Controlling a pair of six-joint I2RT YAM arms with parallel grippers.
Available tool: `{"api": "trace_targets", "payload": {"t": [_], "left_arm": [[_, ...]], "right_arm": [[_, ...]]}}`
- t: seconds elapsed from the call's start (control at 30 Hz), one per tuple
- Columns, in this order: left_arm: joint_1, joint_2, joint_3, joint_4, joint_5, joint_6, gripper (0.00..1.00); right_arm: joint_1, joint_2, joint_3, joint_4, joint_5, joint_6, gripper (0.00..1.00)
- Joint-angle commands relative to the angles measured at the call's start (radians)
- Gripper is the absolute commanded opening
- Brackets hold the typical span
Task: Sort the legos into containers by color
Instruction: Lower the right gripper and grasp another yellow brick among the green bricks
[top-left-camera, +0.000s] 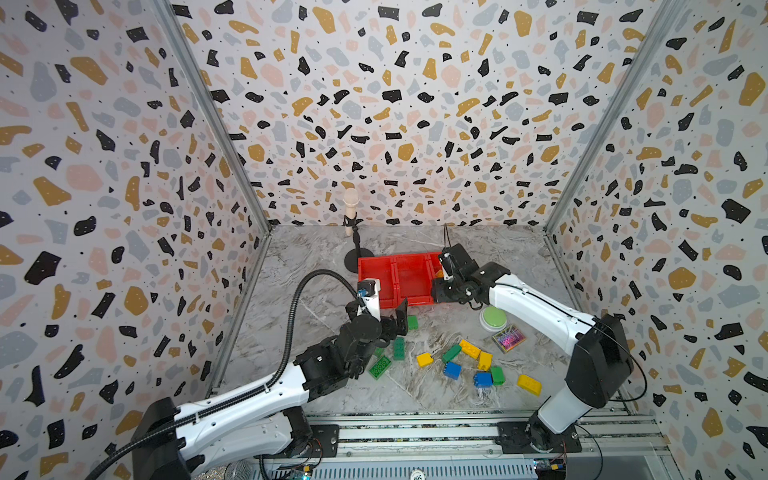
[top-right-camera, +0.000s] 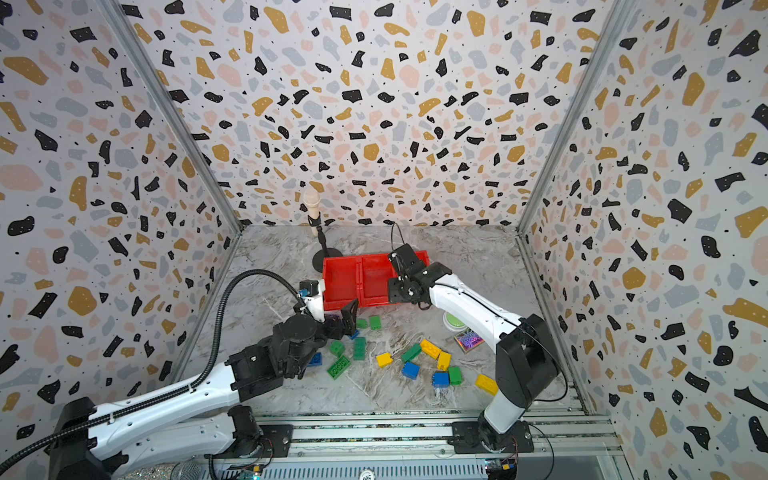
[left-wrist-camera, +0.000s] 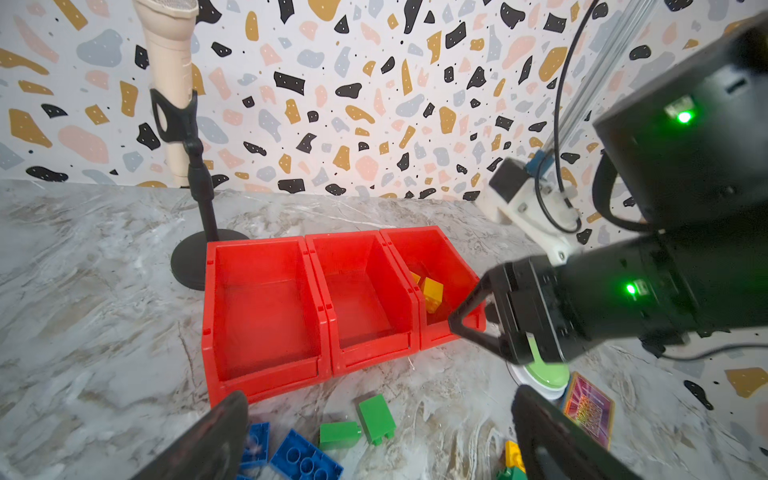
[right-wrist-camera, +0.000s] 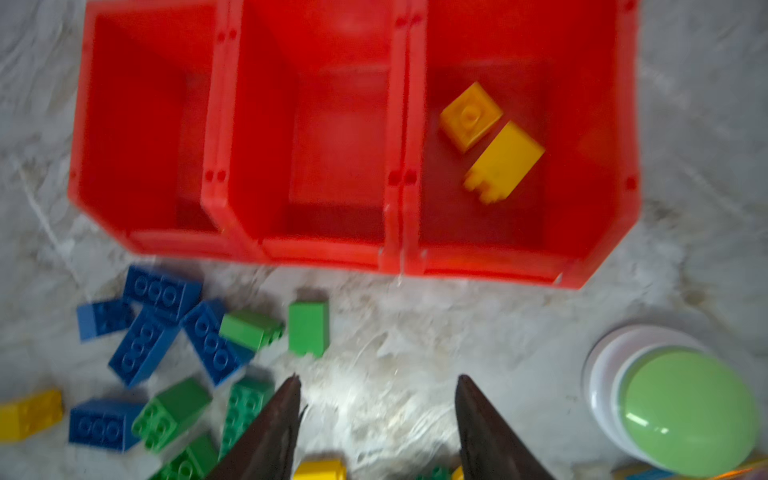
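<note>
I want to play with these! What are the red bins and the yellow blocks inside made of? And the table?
Red bins: likely hard plastic, glossy, with smooth moulded walls. Yellow blocks: plastic too, smooth, with moulded studs. Table: looks like grey marble, though it could be a printed surface.

Top views look down from high; close wrist views both face the containers (left-wrist-camera: 262, 316).

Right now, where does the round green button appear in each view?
In a top view: green button off the front corner of the red bins.
In a top view: button half under the right arm.
Left wrist: button partly under that arm.
Right wrist: button beside the same corner.
Shared landmark: the red bins.
</note>
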Motion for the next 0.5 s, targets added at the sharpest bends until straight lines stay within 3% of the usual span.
{"api": "trace_targets", "payload": {"t": [0.0,0.27,0.47], "left_arm": [[-0.033,-0.087,-0.059,-0.084,0.055,-0.070,0.98],[-0.078,-0.290,-0.122,-0.391,0.068,-0.108,1.00],[-0.089,-0.419,-0.172,-0.423,0.010,-0.215,1.00]], "right_arm": [[0.090,-0.033,-0.087,-0.008,-0.030,0.079,0.60],[0.294,-0.031,-0.222,0.042,-0.004,0.190,0.61],[0.329,-0.025,-0.294,0.077,0.006,0.216,0.64]]}}
